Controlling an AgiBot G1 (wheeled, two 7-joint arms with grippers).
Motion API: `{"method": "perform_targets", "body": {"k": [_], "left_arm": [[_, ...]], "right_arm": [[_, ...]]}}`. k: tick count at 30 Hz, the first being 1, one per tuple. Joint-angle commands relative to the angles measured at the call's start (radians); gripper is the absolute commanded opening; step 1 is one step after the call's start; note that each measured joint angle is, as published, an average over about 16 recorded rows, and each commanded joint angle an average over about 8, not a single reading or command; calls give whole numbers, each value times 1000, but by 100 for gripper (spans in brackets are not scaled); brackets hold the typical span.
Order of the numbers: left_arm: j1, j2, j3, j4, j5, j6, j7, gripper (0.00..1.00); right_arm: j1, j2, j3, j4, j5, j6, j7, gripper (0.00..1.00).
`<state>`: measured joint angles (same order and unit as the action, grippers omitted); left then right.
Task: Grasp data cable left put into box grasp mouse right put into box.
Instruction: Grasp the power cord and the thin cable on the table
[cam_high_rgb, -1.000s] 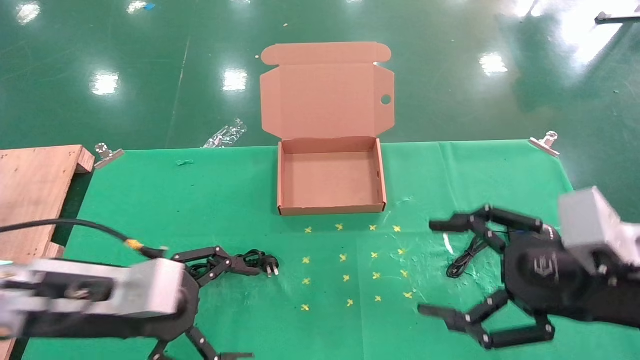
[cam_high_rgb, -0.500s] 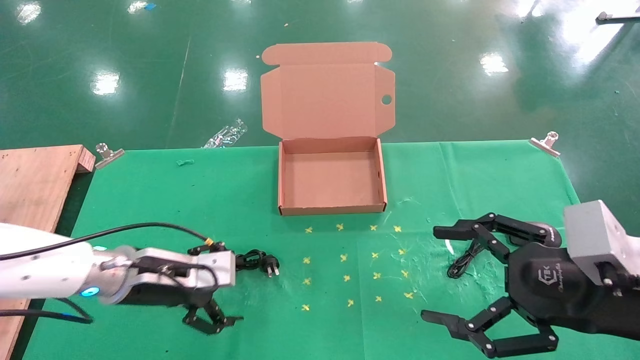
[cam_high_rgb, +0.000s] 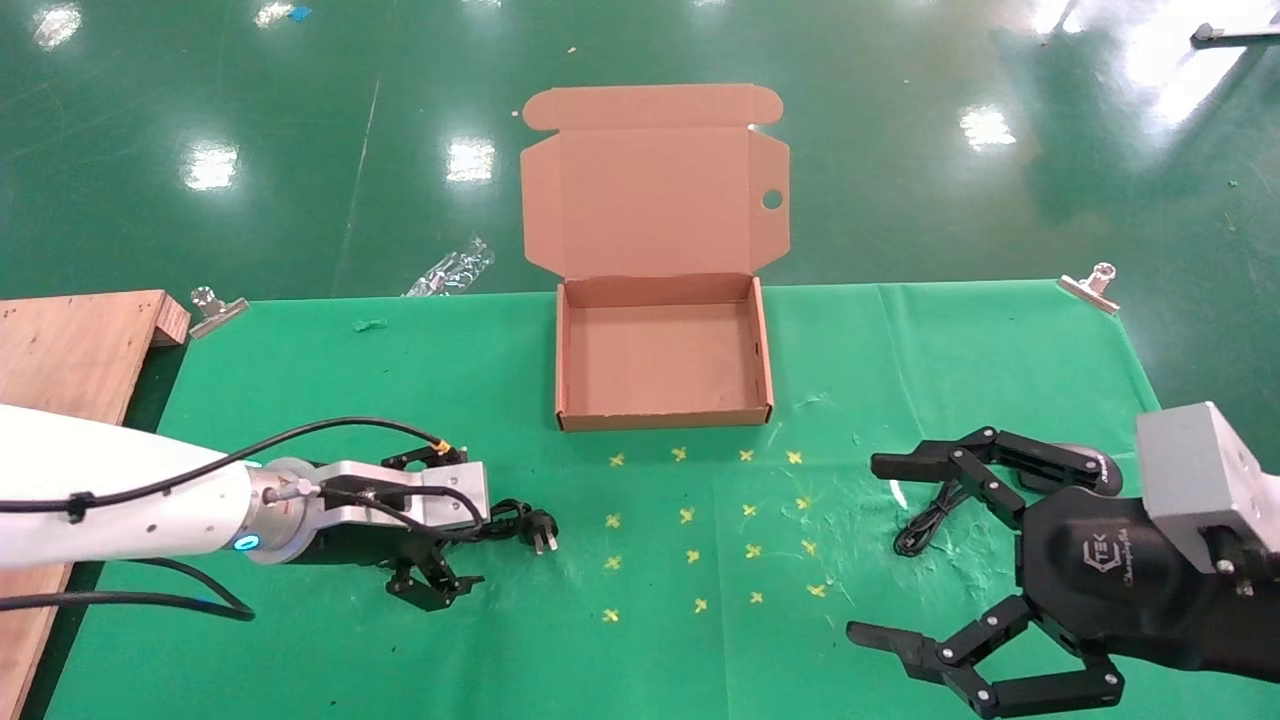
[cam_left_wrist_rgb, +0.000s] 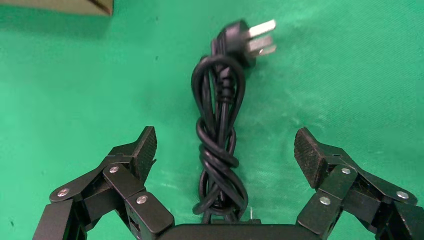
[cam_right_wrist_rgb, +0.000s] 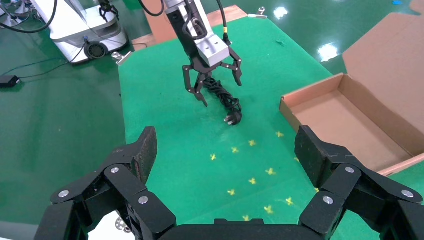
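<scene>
The data cable (cam_high_rgb: 512, 518), a twisted black bundle with a pronged plug, lies on the green cloth left of centre. My left gripper (cam_high_rgb: 452, 525) is open and low over it. In the left wrist view the cable (cam_left_wrist_rgb: 220, 145) runs between the spread fingers of that gripper (cam_left_wrist_rgb: 225, 150), untouched. The open cardboard box (cam_high_rgb: 563, 355) stands at the middle back, empty, lid up. My right gripper (cam_high_rgb: 870, 548) is open above the cloth at the right. The mouse (cam_high_rgb: 1090, 465) shows partly behind its upper finger, its thin cord (cam_high_rgb: 925, 520) trailing out. The right wrist view shows the cable (cam_right_wrist_rgb: 227, 102) and box (cam_right_wrist_rgb: 345, 120).
A wooden board (cam_high_rgb: 60, 360) lies at the table's left edge. Metal clips (cam_high_rgb: 215, 308) (cam_high_rgb: 1090, 283) hold the cloth at the back corners. Yellow cross marks (cam_high_rgb: 690, 555) dot the cloth in front of the box. A plastic wrapper (cam_high_rgb: 450, 268) lies on the floor behind.
My left arm has swung in from the near left and turned its wrist, bringing the open gripper over the cable bundle. My right gripper has shifted slightly and settled, still open.
</scene>
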<state>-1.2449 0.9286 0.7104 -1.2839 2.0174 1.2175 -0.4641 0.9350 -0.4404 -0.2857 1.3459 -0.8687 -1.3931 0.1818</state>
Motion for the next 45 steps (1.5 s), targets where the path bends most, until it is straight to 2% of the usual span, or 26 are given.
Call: {"method": "perform_targets", "body": {"k": [1,6,9,12,17,23,30,38,45], "left_arm": [[3,6,5,2,24,-11,-11,100],[9,18,12,7,59,-36,-21,100],[11,21,12,7,64,-42,-21,100],[11,22,12,8,64,-43,-21,100],[11,22,12,8,64,-43,-21,100],[11,22,12,8,64,-43,-21,100],[11,22,12,8,64,-43,-21,100],[11,22,12,8,64,-43,-21,100],[11,22,12,8,64,-43,-21,100]], "right_arm": [[1,1,-1,0,-2,-1,1,100],[1,5,-9,2,-21,1,5,100],[8,18,-27,4,-83,8,11,100],[26,31,-58,6,-196,28,23,100],[76,14,-132,0,-447,71,45,100],[191,-93,-230,-32,-735,80,44,100],[358,-276,-329,-187,-977,81,-58,100],[494,-440,-404,-459,-1096,98,-247,100],[556,-516,-432,-650,-1140,140,-360,100]]}}
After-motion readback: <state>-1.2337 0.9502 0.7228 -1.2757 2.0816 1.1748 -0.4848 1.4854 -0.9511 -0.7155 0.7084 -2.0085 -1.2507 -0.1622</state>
